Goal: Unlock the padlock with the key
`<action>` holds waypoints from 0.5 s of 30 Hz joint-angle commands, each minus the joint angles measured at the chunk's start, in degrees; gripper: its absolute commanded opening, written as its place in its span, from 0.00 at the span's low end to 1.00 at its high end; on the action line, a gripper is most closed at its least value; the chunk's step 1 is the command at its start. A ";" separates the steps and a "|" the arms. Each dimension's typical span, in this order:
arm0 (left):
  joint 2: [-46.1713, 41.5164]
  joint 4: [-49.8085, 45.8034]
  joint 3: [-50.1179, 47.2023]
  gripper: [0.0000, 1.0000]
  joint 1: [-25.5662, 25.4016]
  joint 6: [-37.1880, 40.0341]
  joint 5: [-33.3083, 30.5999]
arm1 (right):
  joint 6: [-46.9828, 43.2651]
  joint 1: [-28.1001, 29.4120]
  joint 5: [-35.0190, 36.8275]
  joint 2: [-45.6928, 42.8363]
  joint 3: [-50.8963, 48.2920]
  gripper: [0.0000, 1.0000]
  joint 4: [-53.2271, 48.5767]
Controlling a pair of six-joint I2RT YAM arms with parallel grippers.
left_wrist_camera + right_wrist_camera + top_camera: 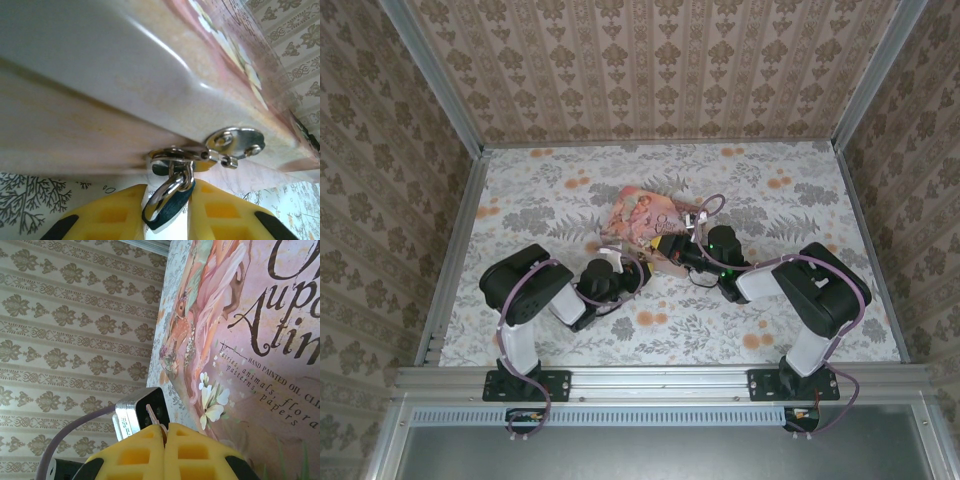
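The padlock [174,210] is a small dark teal body hanging by its silver shackle [165,192] from the hasp [235,142] on the front of the pink illustrated tin [125,75]. My left gripper [167,200] has a yellow finger [115,210] pressed against each side of the padlock body. In the right wrist view, my right gripper [165,429] is shut on the key [151,413], whose thin coppery tip sticks out between the pads, beside the tin's lid [250,340]. From above, both grippers [632,268] [672,247] meet at the tin's near edge [642,215].
The tin lies mid-table on the flowered cloth [560,200], tilted up toward the left wrist camera. A silver camera housing [132,417] with a purple cable sits just behind the key tip. Patterned walls [650,70] close in three sides.
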 commanded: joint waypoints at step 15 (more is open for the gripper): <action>-2.56 1.34 1.95 0.00 1.21 -7.02 3.80 | -0.51 -0.64 -1.02 -5.37 -1.01 0.00 -10.12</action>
